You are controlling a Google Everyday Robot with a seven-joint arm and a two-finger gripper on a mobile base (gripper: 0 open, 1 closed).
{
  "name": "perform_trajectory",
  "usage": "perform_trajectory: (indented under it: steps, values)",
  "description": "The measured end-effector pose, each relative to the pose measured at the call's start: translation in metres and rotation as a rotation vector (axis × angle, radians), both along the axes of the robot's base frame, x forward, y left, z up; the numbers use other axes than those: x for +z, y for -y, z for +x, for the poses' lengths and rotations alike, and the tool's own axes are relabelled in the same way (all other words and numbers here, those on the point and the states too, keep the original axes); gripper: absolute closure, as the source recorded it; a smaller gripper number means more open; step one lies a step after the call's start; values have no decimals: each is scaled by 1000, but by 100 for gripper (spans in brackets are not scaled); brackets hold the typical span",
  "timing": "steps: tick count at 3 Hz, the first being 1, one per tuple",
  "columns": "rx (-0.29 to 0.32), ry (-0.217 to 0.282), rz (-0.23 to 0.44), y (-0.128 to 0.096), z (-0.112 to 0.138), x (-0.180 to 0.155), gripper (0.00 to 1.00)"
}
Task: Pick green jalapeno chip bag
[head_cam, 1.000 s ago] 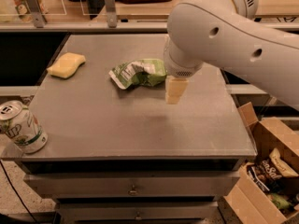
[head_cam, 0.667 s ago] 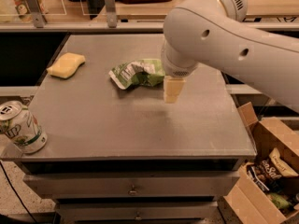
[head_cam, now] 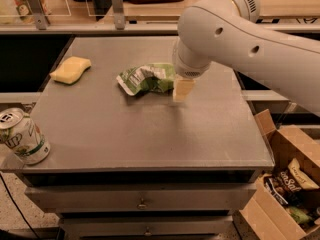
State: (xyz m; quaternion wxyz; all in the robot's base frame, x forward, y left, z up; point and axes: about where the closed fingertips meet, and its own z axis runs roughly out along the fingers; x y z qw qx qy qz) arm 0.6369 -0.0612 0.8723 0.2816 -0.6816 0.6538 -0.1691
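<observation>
The green jalapeno chip bag (head_cam: 145,79) lay crumpled near the centre of the flat grey metal table (head_cam: 150,134), its wrinkled foil light green and white. The gripper (head_cam: 182,90), a pale cream block below the smooth, rounded white arm (head_cam: 240,39), stood just beside the bag's right end. Contact could not be told; it was still wide open, and closing. A soft yellow rectangular sponge (head_cam: 70,69) lay well apart at left. A cylindrical green-and-white soda can (head_cam: 22,136) stood at the front left corner.

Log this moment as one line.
gripper: low at right end of green jalapeno chip bag | bag: lying on table, not lifted | grasp: unconfirmed
</observation>
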Motion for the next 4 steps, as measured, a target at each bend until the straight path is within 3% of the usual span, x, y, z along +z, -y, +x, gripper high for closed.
perform_trajectory:
  steps: [1, 2, 4]
  values:
    - [1, 2, 8, 0, 9, -1, 39]
    - [8, -8, 16, 0, 14, -7, 46]
    - [16, -21, 17, -2, 12, -20, 36]
